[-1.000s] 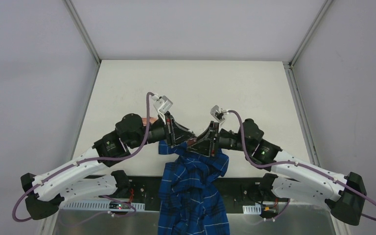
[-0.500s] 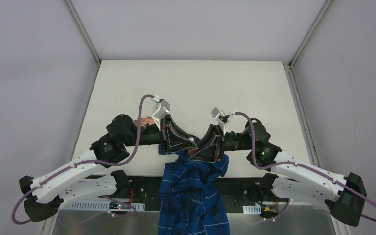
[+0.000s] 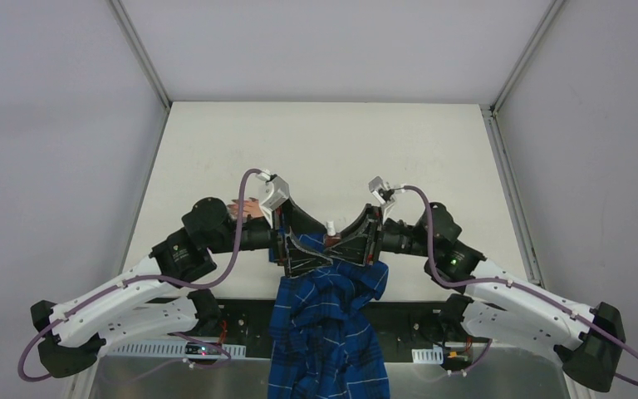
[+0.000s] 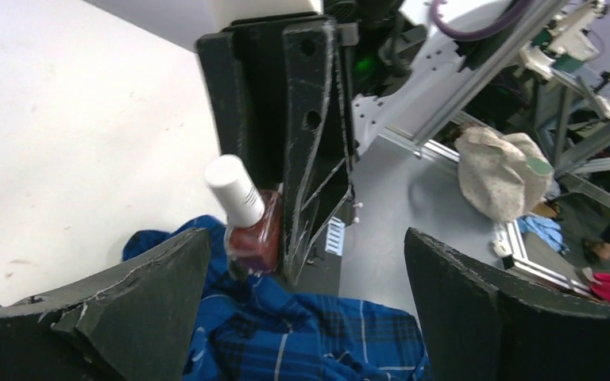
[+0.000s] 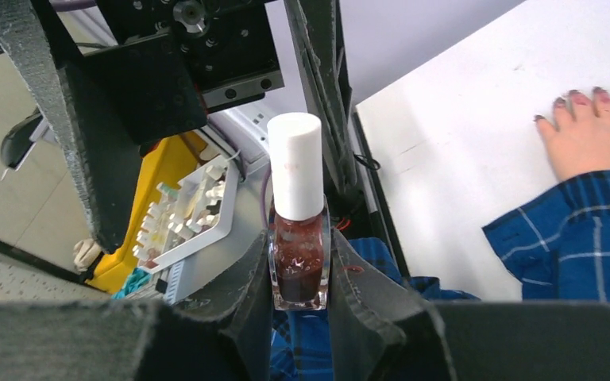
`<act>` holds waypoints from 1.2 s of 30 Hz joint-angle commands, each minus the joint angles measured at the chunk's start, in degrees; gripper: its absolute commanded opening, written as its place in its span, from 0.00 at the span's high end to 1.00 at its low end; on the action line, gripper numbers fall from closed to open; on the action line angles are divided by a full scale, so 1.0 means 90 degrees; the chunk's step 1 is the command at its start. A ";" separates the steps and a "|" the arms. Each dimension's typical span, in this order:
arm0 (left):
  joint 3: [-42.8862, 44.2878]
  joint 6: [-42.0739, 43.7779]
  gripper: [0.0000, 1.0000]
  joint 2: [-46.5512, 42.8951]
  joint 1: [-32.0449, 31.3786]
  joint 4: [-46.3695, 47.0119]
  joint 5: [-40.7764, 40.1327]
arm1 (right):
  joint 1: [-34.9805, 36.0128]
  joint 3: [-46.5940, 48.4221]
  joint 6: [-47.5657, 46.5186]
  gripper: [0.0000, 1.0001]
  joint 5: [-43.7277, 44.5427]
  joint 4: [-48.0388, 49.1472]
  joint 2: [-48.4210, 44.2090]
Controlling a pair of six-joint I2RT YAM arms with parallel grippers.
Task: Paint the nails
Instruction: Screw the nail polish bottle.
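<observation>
— The nails (image 5: 573, 98), where are they?
— At the fingertips of the pale hand (image 5: 596, 139), which lies flat on the white table (image 5: 461, 135) at the right edge of the right wrist view. They look dark reddish-purple. A blue plaid sleeve (image 5: 580, 230) covers the wrist.
— And from above?
— The hand peeps out just behind the left arm (image 3: 208, 233). The nails are too small to make out there.
— What about the right gripper (image 5: 299, 266)?
— Its jaws are clamped on a small polish bottle (image 5: 298, 254), which stands upright with its white cap (image 5: 294, 163) on and dark red polish inside. The bottle is well apart from the nails.
— And the left gripper (image 4: 306, 278)?
— Spread wide, gripping nothing. The bottle shows between its fingers (image 4: 143, 302), close to one of them, above the plaid cloth.
</observation>
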 commanded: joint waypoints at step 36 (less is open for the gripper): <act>0.0180 -0.0863 0.38 0.0700 -0.0063 -0.1129 -0.3704 | 0.2052 0.1119 -0.1607 1.00 0.5753 -0.1310 0.1680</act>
